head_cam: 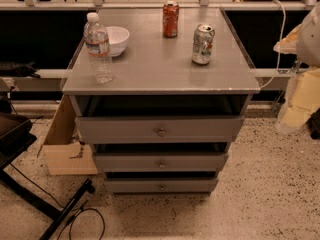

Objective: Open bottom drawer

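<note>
Gripper [301,104]: seen only as a pale blurred form at the right edge of the view, beside the cabinet's right side and apart from it; it is set fully open.
Floor [270,194]: speckled light ground; bare room is left in front of the drawers and to their right, below the gripper.
Cabinet [160,69]: a grey unit with a flat top whose front edge overhangs the three drawers.
Black stand [30,194]: its legs and a cable are laid on the floor at the lower left, near the cabinet's front corner.
Cardboard [65,151]: leaned against the cabinet's left side, at drawer height.
Top drawer [125,130]: the widest front, with a dark gap above it.
Middle drawer [130,162]: a narrower front just below.
Bottom drawer [135,186]: the lowest and slimmest front, just above the floor, with a dark slit over its upper edge.
Water bottle [98,46]: upright near the top's left edge.
Bowl [117,39]: white, placed just behind the bottle.
Silver can [203,44]: upright, right of centre.
Red can [170,19]: upright near the rear edge.
Knob [161,187]: small, round, centred on the bottom drawer, untouched.
</note>
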Controlling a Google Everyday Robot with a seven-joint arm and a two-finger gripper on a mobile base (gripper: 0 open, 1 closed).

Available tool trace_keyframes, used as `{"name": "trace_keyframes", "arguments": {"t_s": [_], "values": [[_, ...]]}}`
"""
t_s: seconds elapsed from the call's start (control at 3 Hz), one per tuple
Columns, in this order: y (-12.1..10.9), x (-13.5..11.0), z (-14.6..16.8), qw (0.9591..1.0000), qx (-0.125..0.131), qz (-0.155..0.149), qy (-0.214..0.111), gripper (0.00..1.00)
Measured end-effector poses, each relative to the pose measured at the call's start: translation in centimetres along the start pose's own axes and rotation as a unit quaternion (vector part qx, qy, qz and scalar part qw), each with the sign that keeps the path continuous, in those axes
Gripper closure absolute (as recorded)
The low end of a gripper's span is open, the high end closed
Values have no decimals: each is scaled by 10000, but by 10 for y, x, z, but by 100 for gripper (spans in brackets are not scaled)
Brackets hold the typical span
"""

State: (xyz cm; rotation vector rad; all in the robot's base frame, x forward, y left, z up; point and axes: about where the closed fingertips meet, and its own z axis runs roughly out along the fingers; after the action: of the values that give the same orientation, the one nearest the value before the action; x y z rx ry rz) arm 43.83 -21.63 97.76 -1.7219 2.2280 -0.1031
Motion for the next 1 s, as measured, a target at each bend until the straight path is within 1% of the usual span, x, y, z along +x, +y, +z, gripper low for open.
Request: {"name": "trace_keyframes", "arguments": {"t_s": [0.33,0.67,1.0], "values": [[0,0,0,10000,-1,0,0,0],[21,9,26,9999,-159,47,-11,0],[52,30,70,9998,-163,77,76,0]]}}
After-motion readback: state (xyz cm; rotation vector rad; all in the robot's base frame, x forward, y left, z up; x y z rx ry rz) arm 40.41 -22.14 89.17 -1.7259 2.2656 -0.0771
